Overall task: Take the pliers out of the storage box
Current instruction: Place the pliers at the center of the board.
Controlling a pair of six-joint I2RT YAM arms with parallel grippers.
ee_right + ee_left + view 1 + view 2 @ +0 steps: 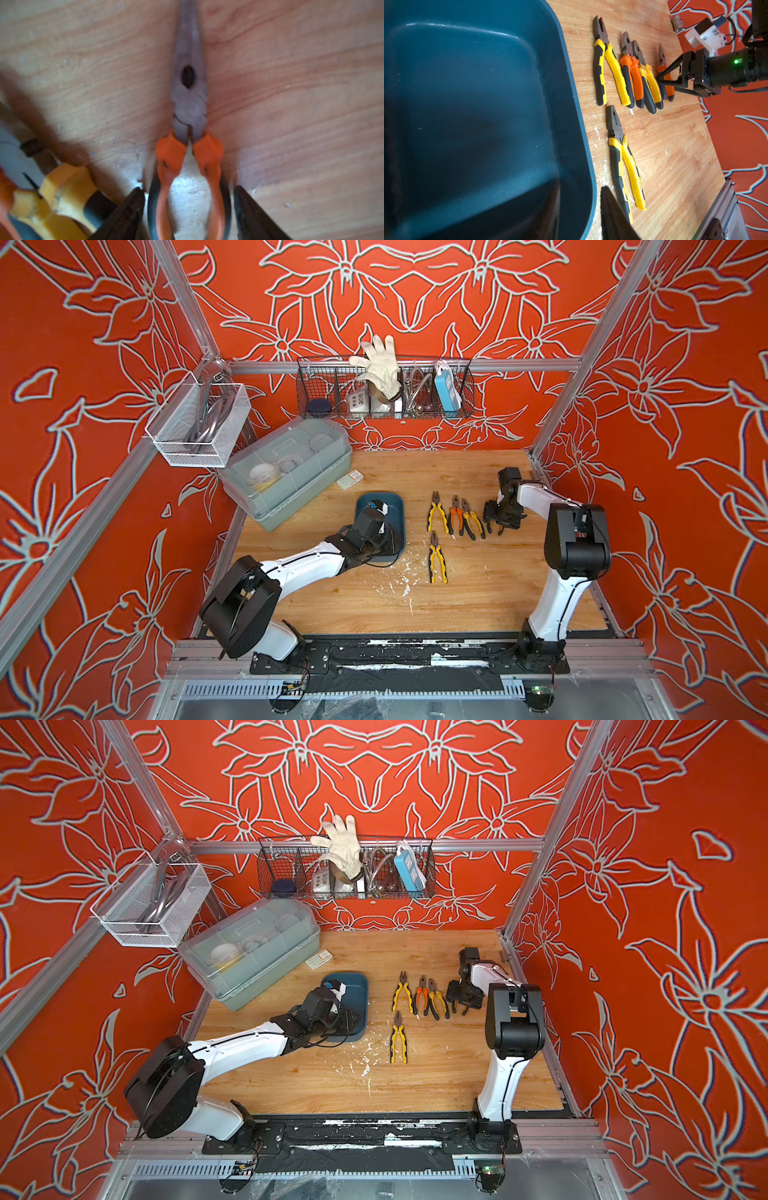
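Nearest me, the lone pliers (437,558) lay flat on the table (498,597), nose to 12 o'clock, handles to 6. At their 9 o'clock the left gripper (581,185) had a finger on either side of the right wall of the box (397,516) and, by my reading, was part open around it. The box looked empty.

Farther out, four pliers (456,514) lay side by side in a row, all on the same 12-to-6 axis. At the row's 3 o'clock end the long-nose pliers (188,99) lay on the table, tip to 12. The right gripper (189,188) straddled their handles with jaws spread and a sliver of gap each side, so nothing was held.

I judged these tools steel-heavy and rigid, with rubbery handles that grip well but a pivot free to swing. I'd pinch across both handles just behind the pivot, where the weight sits.
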